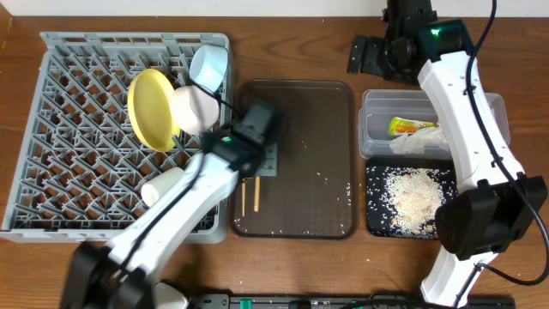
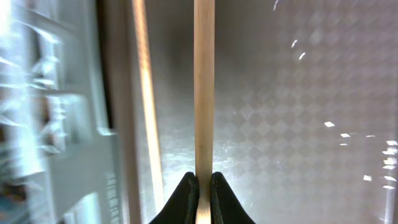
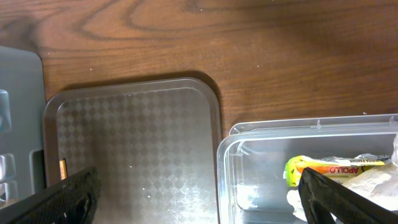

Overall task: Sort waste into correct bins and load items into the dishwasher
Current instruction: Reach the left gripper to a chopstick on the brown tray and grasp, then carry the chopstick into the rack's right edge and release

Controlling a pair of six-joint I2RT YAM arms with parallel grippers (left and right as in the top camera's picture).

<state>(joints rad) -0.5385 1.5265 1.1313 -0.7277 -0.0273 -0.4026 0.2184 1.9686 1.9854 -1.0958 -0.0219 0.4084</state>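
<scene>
Legible print on one item only: "APOLLO" on the yellow band of the snack wrapper [image 3: 323, 168], lying in the clear tub [image 1: 373, 101] just beside the crumpled tissue [image 1: 420, 142]. Count in the dish rack [image 1: 51, 41]: one yellow plate [image 1: 153, 109] standing on edge, one white bowl [image 1: 196, 107] touching it, one light-blue cup [image 1: 208, 67] near the far right corner, one white cup [image 1: 163, 184] among the pegs, partly under the left arm [image 1: 184, 206]. Count of chopsticks [image 1: 250, 196]: two, parallel and just apart, at the left edge of the brown serving tray [image 1: 317, 129]. Left claw [image 2: 204, 193] closed tight on the chopstick farther from the rack, tips pinching it near its middle; the second one free alongside. Right claw [image 3: 199, 180] spread wide, holding nothing, hovering at the far side above the tabletop [image 3: 186, 37], the brown tray's corner and the tub's end. Rice crumbs [image 1: 412, 197] heaped in the black tray [image 1: 375, 225]; a few stray grains [image 1: 347, 187] scattered on the brown tray's right side. Obstruction: left arm across the rack's near right corner, hiding the claw's fingertips from overhead.
</scene>
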